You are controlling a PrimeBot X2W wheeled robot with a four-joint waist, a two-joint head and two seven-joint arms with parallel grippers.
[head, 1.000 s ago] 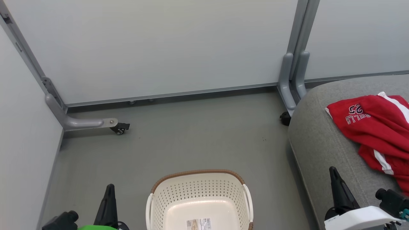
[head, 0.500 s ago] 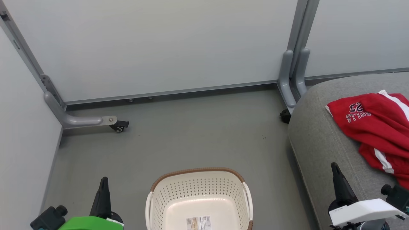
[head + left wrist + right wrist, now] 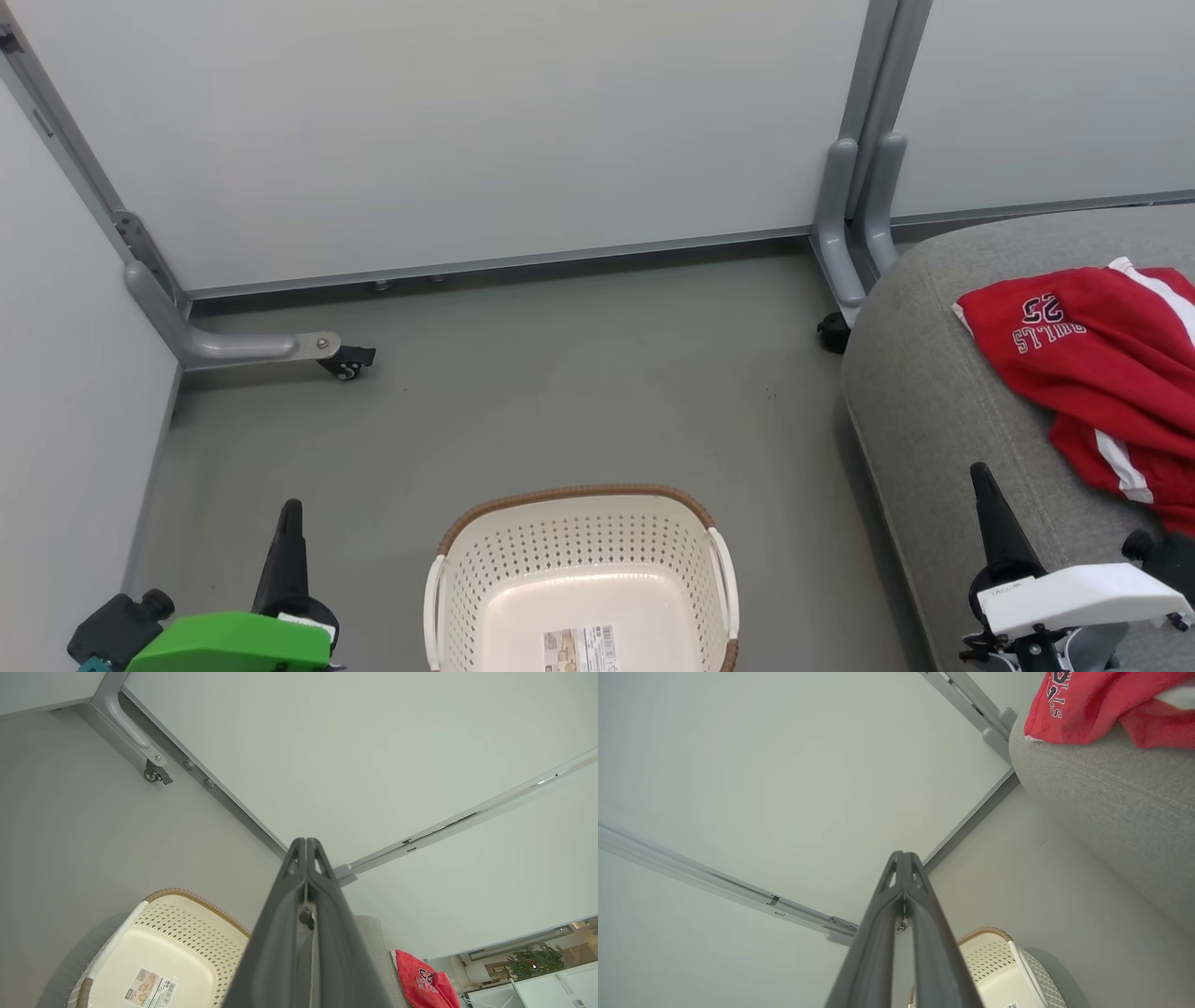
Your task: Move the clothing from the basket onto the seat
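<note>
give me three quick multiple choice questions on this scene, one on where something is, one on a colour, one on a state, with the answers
1. Where does the red basketball clothing with white trim lie?
A) in the basket
B) on the large grey fabric seat
C) on the floor

2. What colour is the woven-look rim of the cream perforated plastic basket?
A) brown
B) blue
C) black

3. In what state are the left gripper and the right gripper?
A) both open
B) both shut, holding nothing
C) both shut on clothing

Answers:
1 B, the garments rest on the cushion.
2 A, the band round the top is brown.
3 B, each wrist view shows them pressed together with nothing between.
</note>
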